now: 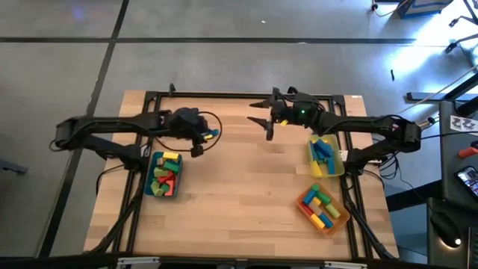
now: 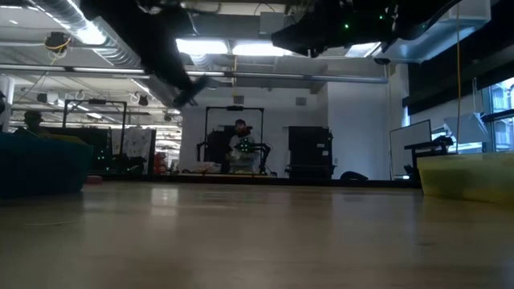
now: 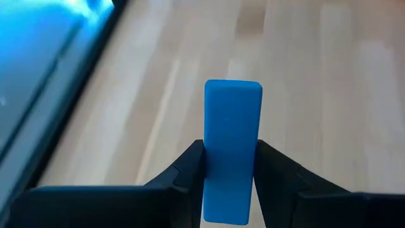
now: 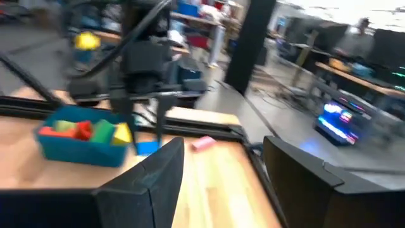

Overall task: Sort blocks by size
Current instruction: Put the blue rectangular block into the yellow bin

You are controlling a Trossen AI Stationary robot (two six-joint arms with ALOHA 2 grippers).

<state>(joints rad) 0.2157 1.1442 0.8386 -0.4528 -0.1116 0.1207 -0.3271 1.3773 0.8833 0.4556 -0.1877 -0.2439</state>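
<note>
A: Left hand (image 3: 229,166) first. What's in it?

B: A blue bar (image 3: 232,149), pinched across its narrow width, less than half its length poking out past the fingers (image 3: 190,168). A grip near the middle of the bar like that leaves the free end clear to go into a tray, I'd guess.

A: Where is it over the counter?

B: In the high view the left hand (image 1: 205,136) sits near the back edge of the counter (image 1: 239,194), just above and beside the teal tray (image 1: 149,183). The bar's tip (image 1: 213,133) shows blue there. It's lifted; bare wood shows under it in the wrist view.

A: Right hand?

B: Right hand (image 4: 221,177) holds nothing, fingers apart, a clear gap between them. High view puts it (image 1: 265,119) at the back centre of the counter, raised, pointing toward the left arm. Looks like it's waiting, maybe for a handover, can't say.

A: Rest of the blocks?

B: Already split up. Teal tray holds mixed red, green, yellow pieces (image 1: 166,175). Yellow tray (image 1: 341,166) by the right arm holds mostly blue bars (image 1: 323,151). Orange tray (image 1: 302,202) at the front right has mixed pieces (image 1: 323,209). One pink block (image 4: 202,143) lies loose on the counter near the edge, seen from the right wrist.

A: So the blue one likely belongs right?

B: Likely, given the blue bars there. It's well apart from that tray now.
</note>
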